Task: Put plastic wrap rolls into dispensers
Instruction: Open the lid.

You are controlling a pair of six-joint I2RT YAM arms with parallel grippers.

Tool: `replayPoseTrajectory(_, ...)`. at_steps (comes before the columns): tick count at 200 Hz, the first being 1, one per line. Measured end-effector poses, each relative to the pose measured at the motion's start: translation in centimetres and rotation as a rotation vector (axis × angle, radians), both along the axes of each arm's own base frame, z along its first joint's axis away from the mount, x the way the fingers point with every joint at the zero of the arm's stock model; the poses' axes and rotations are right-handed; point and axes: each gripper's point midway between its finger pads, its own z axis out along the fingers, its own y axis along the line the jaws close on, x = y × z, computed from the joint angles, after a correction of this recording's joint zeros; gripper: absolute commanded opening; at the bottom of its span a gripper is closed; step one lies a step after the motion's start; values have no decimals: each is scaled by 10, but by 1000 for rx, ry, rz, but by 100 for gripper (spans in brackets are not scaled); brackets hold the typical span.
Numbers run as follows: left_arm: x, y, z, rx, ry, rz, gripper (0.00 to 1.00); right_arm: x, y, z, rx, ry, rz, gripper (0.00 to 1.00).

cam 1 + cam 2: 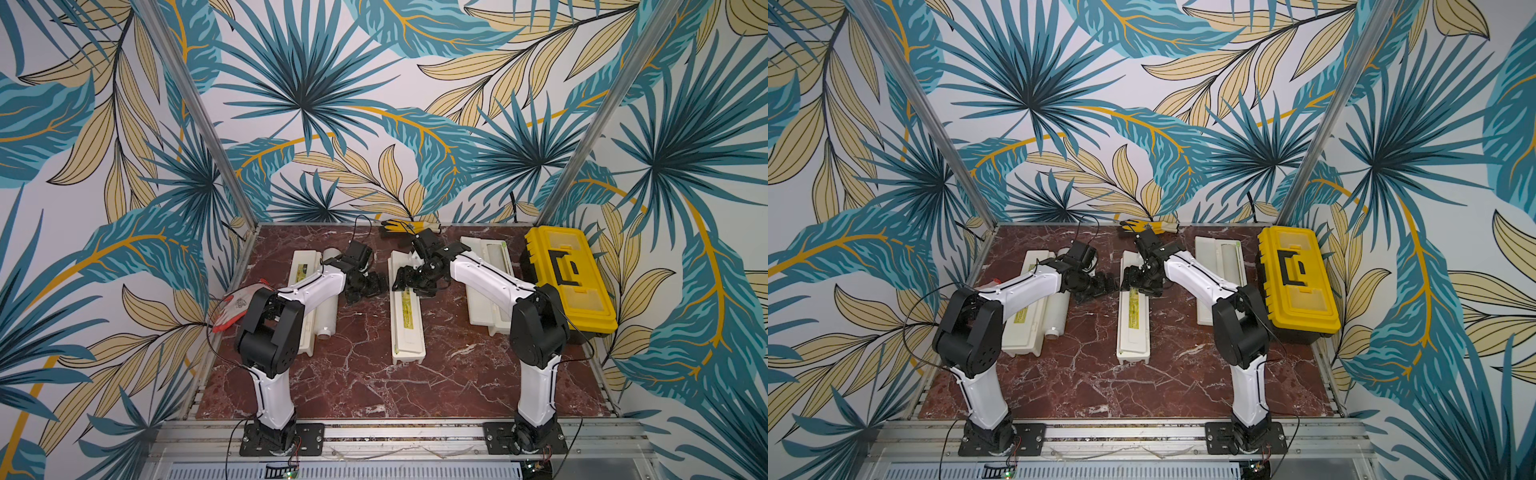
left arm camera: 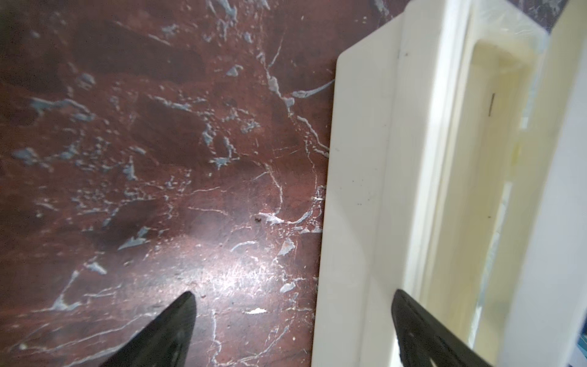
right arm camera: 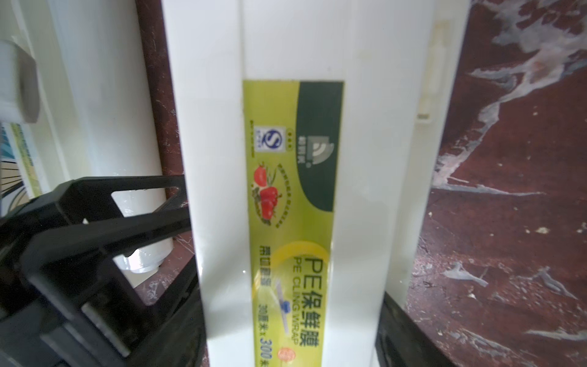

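Note:
Three cream dispensers lie side by side on the marble table. My right gripper (image 1: 401,284) (image 3: 290,317) straddles the middle dispenser (image 1: 405,324) (image 3: 365,127), which has its labelled lid facing up; a finger presses on each long side. To its left, my left gripper (image 1: 380,286) (image 2: 293,294) stands open, one finger above this dispenser's rim (image 2: 359,190), the other over the table. One plastic wrap roll (image 1: 326,303) (image 3: 127,127) lies against the left dispenser (image 1: 301,266). The right dispenser (image 1: 484,307) is open, with another roll (image 1: 494,251) inside.
A yellow-black toolbox (image 1: 569,282) stands at the right edge next to the right dispenser. An orange-white glove (image 1: 237,307) lies at the left edge, and a yellow-black glove (image 1: 409,226) at the back wall. Bare marble (image 1: 374,386) stretches along the front.

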Motion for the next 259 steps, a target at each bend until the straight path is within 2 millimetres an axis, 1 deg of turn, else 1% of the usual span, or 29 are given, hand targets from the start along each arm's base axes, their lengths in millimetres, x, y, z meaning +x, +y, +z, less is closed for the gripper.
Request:
replayPoseTrajectory(25, -1, -4, 3, -13, 0, -4, 96, 3, 1, 1, 46, 9, 1, 64)
replayPoseTrajectory(68, -6, -18, 8, -32, 2, -32, 95, 5, 1, 4, 89, 15, 5, 65)
replayPoseTrajectory(80, -5, -19, 10, -35, -1, -33, 95, 6, 0, 4, 98, 17, 6, 70)
replayPoseTrajectory(88, -5, -20, 11, -37, -2, -35, 95, 7, 0, 5, 103, 19, 6, 75)
replayPoseTrajectory(96, -5, -20, 12, -37, -2, -37, 95, 7, -1, 5, 107, 21, 8, 85)
replayPoseTrajectory(97, -5, -20, 12, -37, -2, -37, 95, 7, -1, 5, 108, 20, 10, 87)
replayPoseTrajectory(99, -5, -21, 12, -37, -3, -38, 95, 7, -1, 5, 108, 20, 11, 95)
replayPoseTrajectory(100, -5, -21, 12, -37, -3, -38, 95, 7, -1, 5, 109, 20, 11, 97)
replayPoseTrajectory(104, -5, -22, 13, -42, -3, -40, 95, 7, -1, 5, 113, 21, 9, 99)
replayPoseTrajectory(113, -5, -27, 16, -48, -10, -46, 95, 8, -1, 7, 123, 16, 22, 99)
replayPoseTrajectory(127, -5, -32, 21, -54, -18, -52, 95, 8, -8, 11, 124, 3, 21, 99)
replayPoseTrajectory(141, -5, -42, 28, -66, -36, -66, 95, 8, -18, 23, 132, -20, 19, 99)
replayPoseTrajectory(168, -3, -66, 51, -101, -90, -103, 95, 9, -47, 62, 134, -96, 1, 99)
replayPoseTrajectory(180, -5, -78, 61, -116, -108, -130, 95, 14, -62, 82, 121, -154, -22, 99)
replayPoseTrajectory(190, -9, -87, 66, -125, -117, -153, 95, 19, -76, 97, 101, -203, -44, 99)
replayPoseTrajectory(207, -16, -96, 67, -123, -118, -177, 95, 22, -96, 112, 48, -253, -69, 99)
replayPoseTrajectory(214, -18, -97, 66, -115, -118, -184, 95, 20, -102, 114, 25, -262, -72, 99)
replayPoseTrajectory(220, -19, -97, 65, -107, -118, -187, 95, 18, -105, 114, 6, -263, -73, 97)
replayPoseTrajectory(234, -17, -91, 62, -78, -121, -179, 95, 14, -109, 112, -30, -254, -71, 92)
replayPoseTrajectory(249, -11, -77, 62, -47, -128, -154, 95, 9, -111, 107, -67, -242, -70, 90)
replayPoseTrajectory(259, -5, -63, 66, -29, -143, -125, 95, 6, -108, 104, -97, -238, -62, 88)
